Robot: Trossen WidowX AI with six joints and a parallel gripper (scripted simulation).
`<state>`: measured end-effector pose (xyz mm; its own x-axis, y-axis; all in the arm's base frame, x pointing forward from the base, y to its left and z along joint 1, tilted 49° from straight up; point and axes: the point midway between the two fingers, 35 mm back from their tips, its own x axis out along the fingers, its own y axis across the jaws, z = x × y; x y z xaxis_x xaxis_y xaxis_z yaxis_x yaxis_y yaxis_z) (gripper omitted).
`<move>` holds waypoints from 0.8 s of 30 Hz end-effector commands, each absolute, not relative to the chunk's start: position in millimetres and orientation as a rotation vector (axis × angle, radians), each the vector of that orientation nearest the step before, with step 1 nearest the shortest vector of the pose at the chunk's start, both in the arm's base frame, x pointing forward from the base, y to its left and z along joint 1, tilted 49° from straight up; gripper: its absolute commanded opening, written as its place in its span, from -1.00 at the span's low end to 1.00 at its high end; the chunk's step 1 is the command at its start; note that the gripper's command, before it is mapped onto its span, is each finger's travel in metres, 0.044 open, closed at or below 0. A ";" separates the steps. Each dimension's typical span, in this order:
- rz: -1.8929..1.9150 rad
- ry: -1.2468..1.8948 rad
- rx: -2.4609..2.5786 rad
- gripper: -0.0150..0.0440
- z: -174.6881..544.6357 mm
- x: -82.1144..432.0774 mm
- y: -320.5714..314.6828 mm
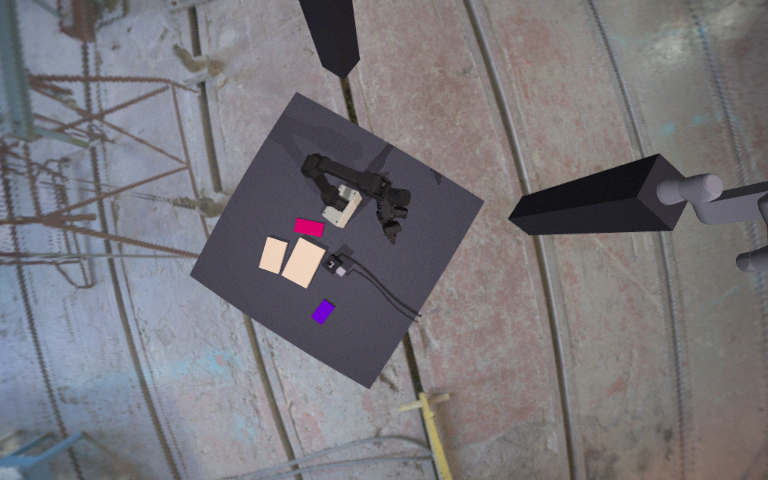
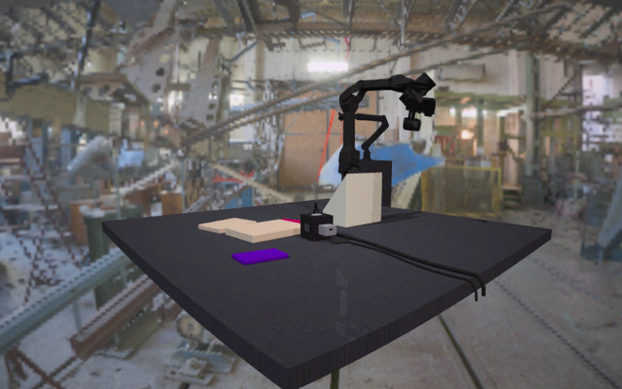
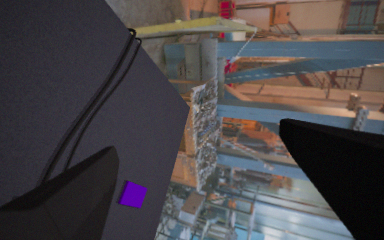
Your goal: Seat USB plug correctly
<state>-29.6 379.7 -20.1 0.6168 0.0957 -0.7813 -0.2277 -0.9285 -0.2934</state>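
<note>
The black power cube (image 1: pixel 330 269) (image 2: pixel 309 227) stands on the dark table (image 1: pixel 362 350) (image 2: pixel 293 321). A small dark plug (image 2: pixel 315 209) stands upright on its top, with a light rim at its base; its facing and depth are too small to tell. A light grey plug (image 1: pixel 340 271) (image 2: pixel 327 229) sits in a side of the cube. My gripper (image 1: pixel 397 221) (image 2: pixel 419 116) (image 3: pixel 199 140) is open and empty, high above the table and well off to the side of the cube. The cube is outside the wrist view.
Two black cables (image 1: pixel 386 289) (image 2: pixel 412 258) (image 3: pixel 95 107) run from the cube over the table edge. Two beige blocks (image 1: pixel 304 262) (image 1: pixel 273 255) and a pink block (image 1: pixel 309 226) lie beside the cube. A purple block (image 1: pixel 323 311) (image 2: pixel 260 256) (image 3: pixel 133 194) lies farther out. The arm's pale base (image 2: pixel 363 199) stands behind.
</note>
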 end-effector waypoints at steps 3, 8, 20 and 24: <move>0.879 0.633 -2.016 1.00 -34.2 58.3 355.9; 0.611 0.846 -1.689 1.00 -38.3 105.8 336.3; -0.017 1.085 -0.989 1.00 -45.7 196.6 275.3; -0.293 1.092 -0.671 1.00 -47.2 225.9 247.2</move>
<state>185.7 293.6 -41.6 0.5296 -0.4060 -0.7448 -0.5076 0.5517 -0.6617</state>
